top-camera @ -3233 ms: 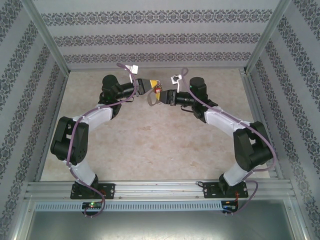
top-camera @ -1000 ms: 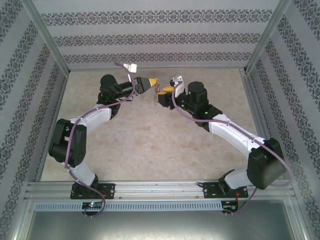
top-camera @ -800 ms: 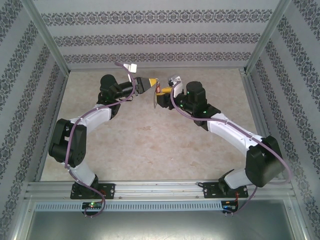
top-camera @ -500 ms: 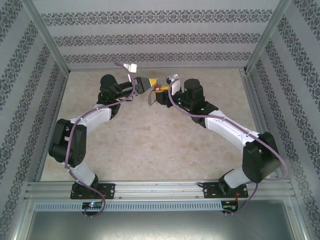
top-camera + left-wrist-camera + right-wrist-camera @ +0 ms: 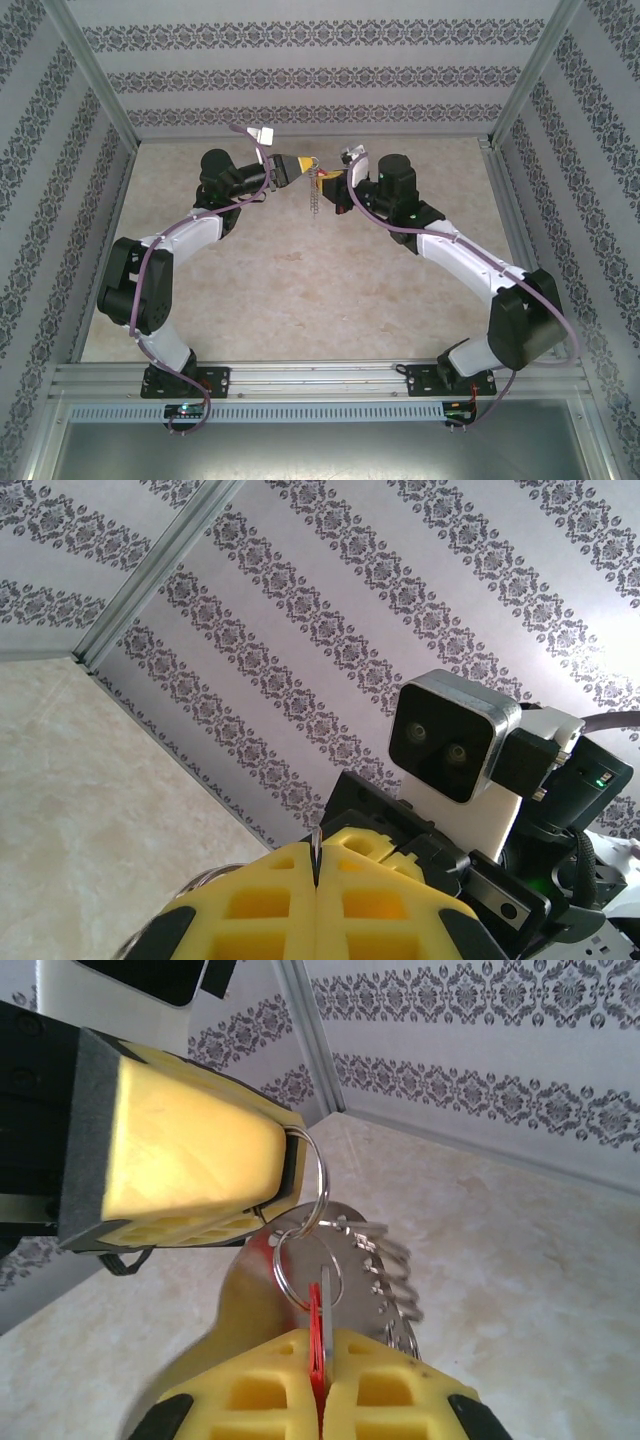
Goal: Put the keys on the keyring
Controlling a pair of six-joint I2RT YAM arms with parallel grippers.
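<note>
Top view, change: your right gripper (image 5: 333, 180) has drawn back a little to the right. Half a second ago it was almost touching the left gripper (image 5: 296, 166).
Top view, keyring: the keyring (image 5: 315, 197) now hangs straight down between the two grippers, over the far middle of the table (image 5: 300, 300). It was tilted before.
Top view, meaning: this looks like a test pull after a threading attempt, so the task is probably near its end.
Left wrist view, left gripper: the left gripper (image 5: 315, 880) has its yellow pads pressed together on a thin metal edge (image 5: 313, 852).
Right wrist view, right gripper: the right gripper (image 5: 322, 1350) is clamped on the keys (image 5: 316, 1315), with the red tag upright between the pads.
Right wrist view, left gripper: the left gripper (image 5: 285, 1175) pinches a wire ring (image 5: 318, 1185) of the keyring (image 5: 365, 1250).
Holder and contents: the keyring is the only holder. The keys' small ring (image 5: 290, 1270) overlaps the pinched ring, but you cannot tell whether they are linked.
</note>
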